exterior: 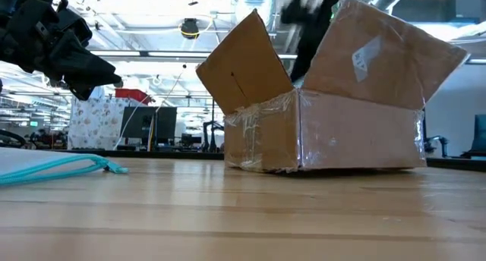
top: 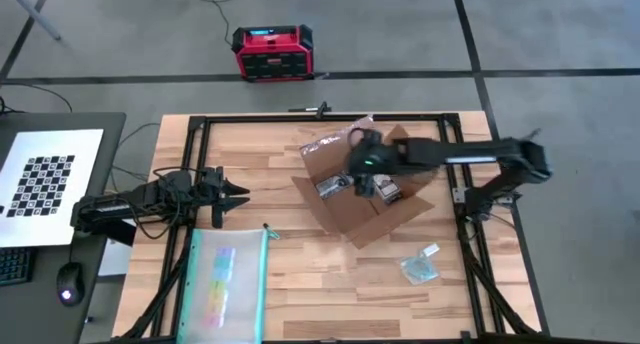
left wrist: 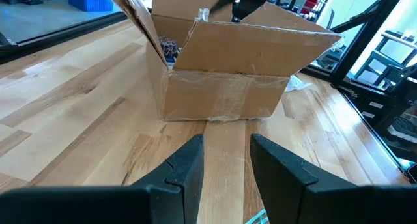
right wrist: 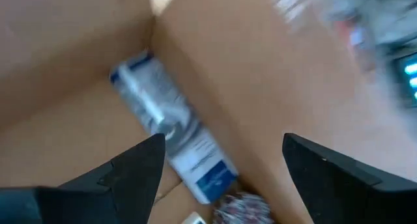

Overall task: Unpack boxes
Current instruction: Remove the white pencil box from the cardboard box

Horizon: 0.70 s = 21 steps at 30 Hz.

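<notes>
Right wrist view: box (right wrist: 78, 55) holds blue-white packet (right wrist: 172, 142).

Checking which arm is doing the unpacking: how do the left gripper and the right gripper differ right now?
The right gripper is over the open cardboard box, looking in at a blue-and-white packet; the left gripper waits apart from the box, above bare table. The right gripper's jaws are spread wide; the left's gap is narrower. Neither holds anything.

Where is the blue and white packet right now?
The blue and white packet lies inside the cardboard box, on its floor. The right gripper hangs open just above it, on the table's right half in the high view.
</notes>
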Each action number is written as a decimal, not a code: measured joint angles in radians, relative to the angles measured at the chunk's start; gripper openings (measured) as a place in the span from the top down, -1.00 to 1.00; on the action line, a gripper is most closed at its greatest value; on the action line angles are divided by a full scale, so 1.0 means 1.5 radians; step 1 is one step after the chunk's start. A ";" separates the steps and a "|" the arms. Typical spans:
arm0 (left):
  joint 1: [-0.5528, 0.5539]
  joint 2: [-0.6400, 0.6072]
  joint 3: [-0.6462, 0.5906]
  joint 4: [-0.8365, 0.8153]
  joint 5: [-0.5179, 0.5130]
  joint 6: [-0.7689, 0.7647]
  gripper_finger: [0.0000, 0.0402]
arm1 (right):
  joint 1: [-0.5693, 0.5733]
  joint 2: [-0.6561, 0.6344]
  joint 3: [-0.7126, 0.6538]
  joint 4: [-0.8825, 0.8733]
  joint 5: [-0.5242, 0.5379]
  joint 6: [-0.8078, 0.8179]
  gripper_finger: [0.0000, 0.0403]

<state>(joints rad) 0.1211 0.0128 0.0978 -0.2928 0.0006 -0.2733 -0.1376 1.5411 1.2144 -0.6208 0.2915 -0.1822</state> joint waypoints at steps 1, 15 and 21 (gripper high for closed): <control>0.000 0.000 0.000 0.000 0.000 0.000 0.46 | -0.011 0.028 0.000 0.001 -0.024 -0.009 -0.50; 0.000 0.000 0.000 0.000 0.000 0.000 0.46 | -0.039 0.233 -0.001 0.057 -0.074 -0.060 -0.50; 0.000 0.000 0.000 0.000 0.000 0.000 0.46 | -0.053 0.280 0.003 0.060 -0.084 -0.076 -0.50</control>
<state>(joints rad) 0.1211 0.0128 0.0978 -0.2928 0.0010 -0.2736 -0.2176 1.9613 1.2194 -0.5316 0.1648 -0.2958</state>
